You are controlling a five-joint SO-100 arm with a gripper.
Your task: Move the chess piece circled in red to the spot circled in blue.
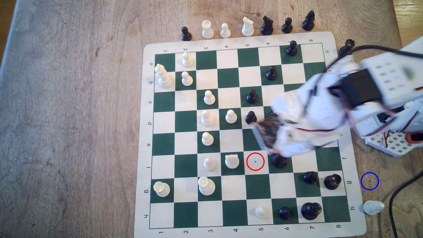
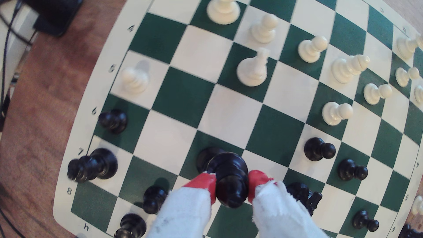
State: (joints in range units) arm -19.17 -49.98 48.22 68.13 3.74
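In the wrist view my gripper (image 2: 231,182) is shut on a glossy black bishop (image 2: 230,174), its red-tipped fingers (image 2: 206,183) pressing on both sides of the neck. In the exterior view the blurred gripper (image 1: 278,153) sits over that bishop (image 1: 279,161), which is on or just above the green square to the right of the red circle (image 1: 255,161). The red-circled white square holds nothing. The blue circle (image 1: 369,181) marks bare wooden tabletop off the board's right edge, well to the lower right of the gripper.
Two black pieces (image 1: 310,177) (image 1: 332,182) stand on the board between the bishop and the blue circle. A white piece (image 1: 373,207) lies on the table just below the circle, and a black cable (image 1: 398,194) curves beside it. A white knight (image 1: 231,161) stands left of the red circle.
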